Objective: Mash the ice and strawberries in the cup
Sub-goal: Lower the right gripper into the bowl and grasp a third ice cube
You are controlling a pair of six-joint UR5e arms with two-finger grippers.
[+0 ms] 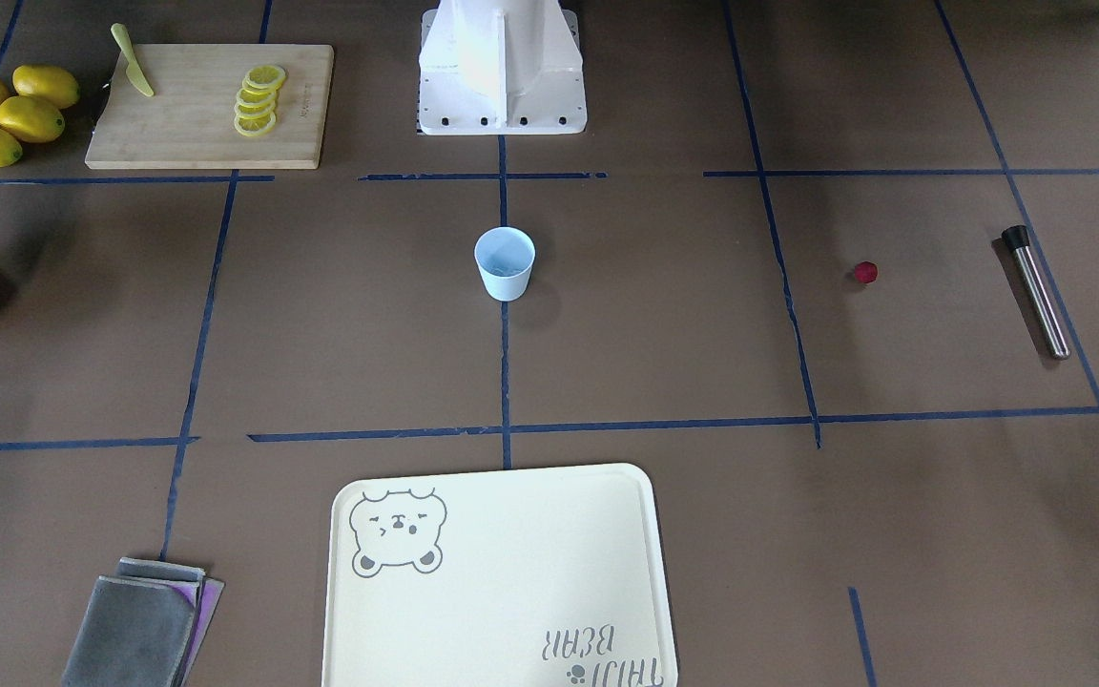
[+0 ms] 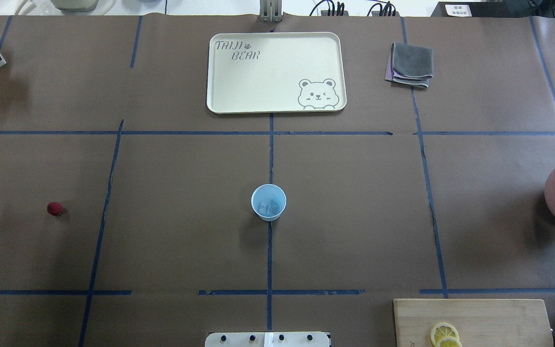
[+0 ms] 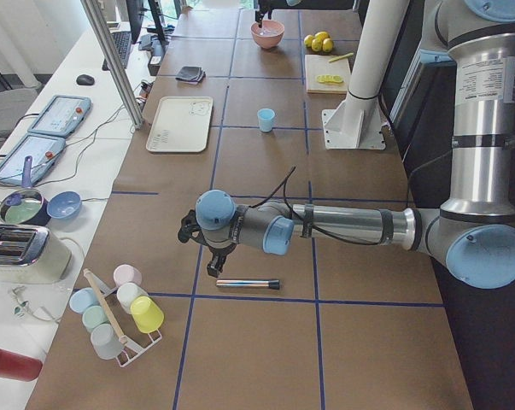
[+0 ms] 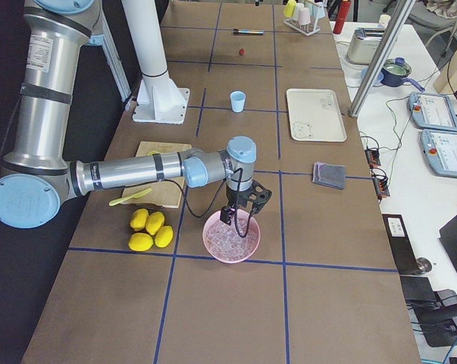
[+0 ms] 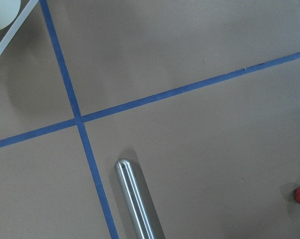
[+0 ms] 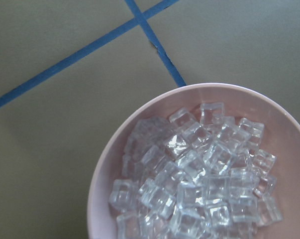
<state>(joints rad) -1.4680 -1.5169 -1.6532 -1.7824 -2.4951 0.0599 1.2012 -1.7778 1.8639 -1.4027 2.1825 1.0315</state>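
1. Currently your right fingers [image 4: 230,216] hang over the pink bowl [image 4: 213,246] heaped with ice [image 6: 199,184]; they are open.
2. Left fingers [image 3: 213,266] hover above a steel rod [image 3: 248,283]; likewise open.
3. Cup [image 1: 504,281]: upright, mid-bench [image 2: 354,217], a few ice chunks inside.
4. Strawberry [image 2: 54,208]: on the bench, well apart from the cup, near the rod.

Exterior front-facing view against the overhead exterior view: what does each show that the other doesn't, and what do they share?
Only the front-facing view shows the yellow-green knife on the cutting board and the steel rod in full. Only the overhead view shows the ice inside the cup and a white wire rack at the table's corner. Both show the cup, the strawberry on the bare table on the robot's left, the tray, the folded cloths and the pink bowl at an edge.
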